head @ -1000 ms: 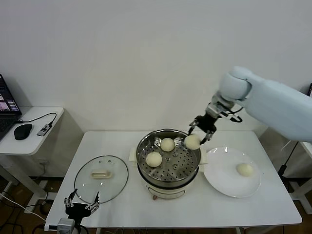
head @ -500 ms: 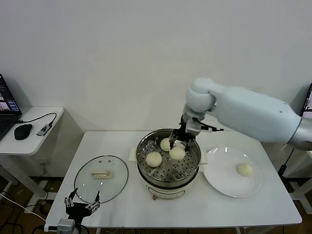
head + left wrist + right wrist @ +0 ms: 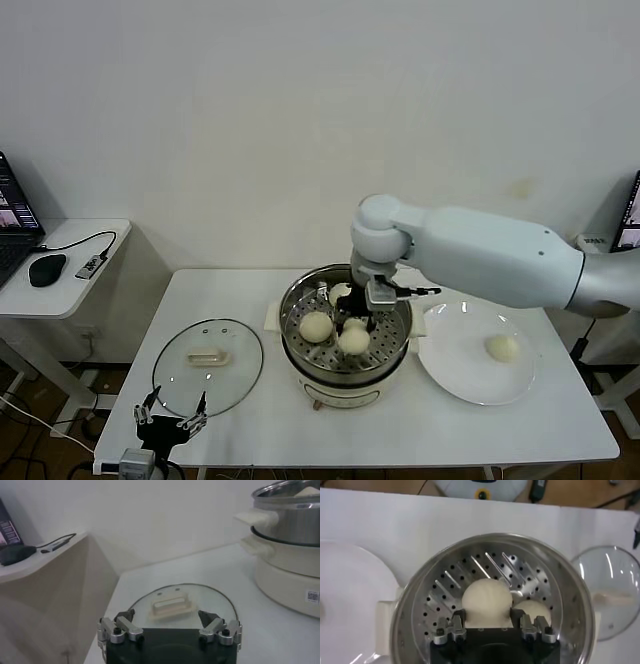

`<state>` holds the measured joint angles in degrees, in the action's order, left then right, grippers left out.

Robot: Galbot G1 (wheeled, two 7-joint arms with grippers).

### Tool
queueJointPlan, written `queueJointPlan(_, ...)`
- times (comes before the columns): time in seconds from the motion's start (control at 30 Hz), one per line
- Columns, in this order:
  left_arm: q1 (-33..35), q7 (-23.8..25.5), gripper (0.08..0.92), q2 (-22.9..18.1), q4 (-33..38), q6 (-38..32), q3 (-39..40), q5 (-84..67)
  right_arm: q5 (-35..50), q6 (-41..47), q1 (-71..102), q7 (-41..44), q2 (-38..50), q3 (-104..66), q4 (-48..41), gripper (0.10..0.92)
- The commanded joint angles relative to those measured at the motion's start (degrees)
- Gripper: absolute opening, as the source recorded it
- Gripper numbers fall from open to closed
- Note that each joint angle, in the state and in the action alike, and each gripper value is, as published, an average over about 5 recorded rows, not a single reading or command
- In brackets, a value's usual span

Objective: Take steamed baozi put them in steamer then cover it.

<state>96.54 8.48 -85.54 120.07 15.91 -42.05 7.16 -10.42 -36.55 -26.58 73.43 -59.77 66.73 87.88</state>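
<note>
One soft baozi (image 3: 487, 602), probably easily dented, is held by its sides in the right end effector (image 3: 489, 625) over the steamer (image 3: 415, 620).

Shiny perforated steel steamer (image 3: 345, 345), smooth matt dough baozi (image 3: 353, 341), clear glass cover (image 3: 208, 366) with metal rim.

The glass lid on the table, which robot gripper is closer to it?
Left. The left gripper hovers open by the glass lid's near edge; the right gripper is over in the steamer, holding a bun.
</note>
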Motion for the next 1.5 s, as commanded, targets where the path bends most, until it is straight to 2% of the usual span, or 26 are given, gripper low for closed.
queueJointPlan(0.03, -0.1, 0.0, 0.823, 0.1, -0.2, 0.0, 0.0, 0.1, -2.5, -1.0, 1.2, -1.4, -0.5, 1.3, 0.9, 0.558)
queueJointPlan(0.67, -0.2, 0.0, 0.823, 0.5, -0.9, 0.0, 0.1, 0.3, -1.9, 1.9, 3.9, -4.9, -0.4, 1.1, -1.0, 0.565)
queueJointPlan(0.8, -0.3, 0.1, 0.823, 0.5, -1.0, 0.0, 0.2, 0.3, -0.1, 3.3, 3.0, -6.8, 0.1, 0.1, -0.9, 0.642)
queueJointPlan(1.0, -0.6, 0.2, 0.823, 0.6, -1.4, 0.1, 0.6, 0.4, 5.3, 6.8, 0.0, -4.9, 3.0, -3.6, -0.1, 0.794)
queueJointPlan(1.13, -0.7, 0.3, 0.823, 1.0, -1.4, 0.2, 0.8, 0.3, 15.0, 12.8, -4.6, -2.6, 8.2, -4.8, 1.7, 0.821)
queueJointPlan(1.27, -0.9, 0.5, 0.823, 1.8, -1.2, 0.9, 1.0, -0.6, 23.5, 23.1, -8.9, -0.4, 14.9, -4.3, 3.4, 0.823)
queueJointPlan(1.4, -1.3, 0.7, 0.823, 2.6, -1.1, 1.4, 1.5, -1.1, 28.6, 34.8, -11.5, 1.0, 23.2, -2.1, 2.6, 0.823)
queueJointPlan(1.5, -1.6, 0.9, 0.823, 3.1, -1.0, 1.8, 1.6, -1.3, 28.8, 44.5, -10.9, 1.6, 28.9, -1.6, 0.8, 0.823)
